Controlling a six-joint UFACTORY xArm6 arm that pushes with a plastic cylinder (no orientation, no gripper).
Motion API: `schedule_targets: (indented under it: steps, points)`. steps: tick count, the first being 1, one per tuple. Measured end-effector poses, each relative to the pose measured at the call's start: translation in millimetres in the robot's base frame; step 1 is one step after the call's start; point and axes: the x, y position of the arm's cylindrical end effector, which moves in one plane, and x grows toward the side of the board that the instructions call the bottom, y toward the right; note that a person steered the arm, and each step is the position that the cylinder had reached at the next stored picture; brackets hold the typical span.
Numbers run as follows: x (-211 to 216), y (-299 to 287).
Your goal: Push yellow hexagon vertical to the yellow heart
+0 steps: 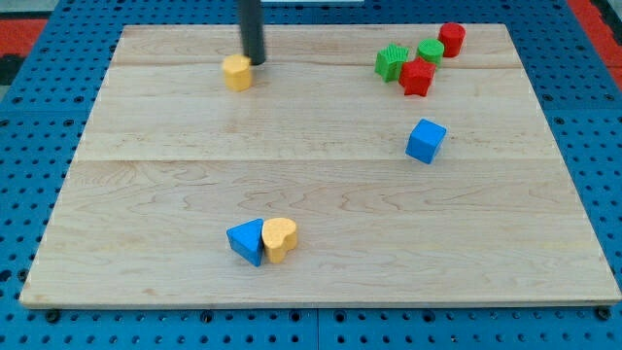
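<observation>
Across the wooden bench [321, 282] we see no containers at all, only loose blocks lying straight on the boards. Our end effector is a bare dark rod [252, 29] with nothing that opens or closes, so it holds nothing; it comes down from the view's top, and our tip [255, 62] rests at the upper left part of the bench.

Just at seven o'clock from our tip sits the yellow hexagon [236, 72], touching the rod or very nearly so; we cannot tell which for certain. Our tip therefore stands at about one o'clock of that block.

Well apart from it, toward six o'clock and slightly to the view's right, the yellow heart [280, 238] lies near the bench's lower edge. A blue triangle [247, 240] presses against the heart at its nine o'clock side, the two touching.

At three o'clock from the hexagon, far across the bench, we find a tight cluster: a green star [391, 62], a green cylinder [431, 50] just beside it, a red cylinder [452, 39] at the cluster's one o'clock end, and a red star-like block [417, 77] at its six o'clock edge. These four sit touching or close to touching.

Below the cluster, at six o'clock from the red star-like block, a blue cube [426, 140] stands alone, clear of every other piece.
</observation>
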Motion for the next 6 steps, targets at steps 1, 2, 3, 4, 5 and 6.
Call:
schedule_targets:
  steps: [1, 2, 3, 4, 5, 6]
  points:
    - [17, -19]
    - [36, -50]
    - [81, -52]
    - [118, -59]
    - [120, -96]
    - [170, -69]
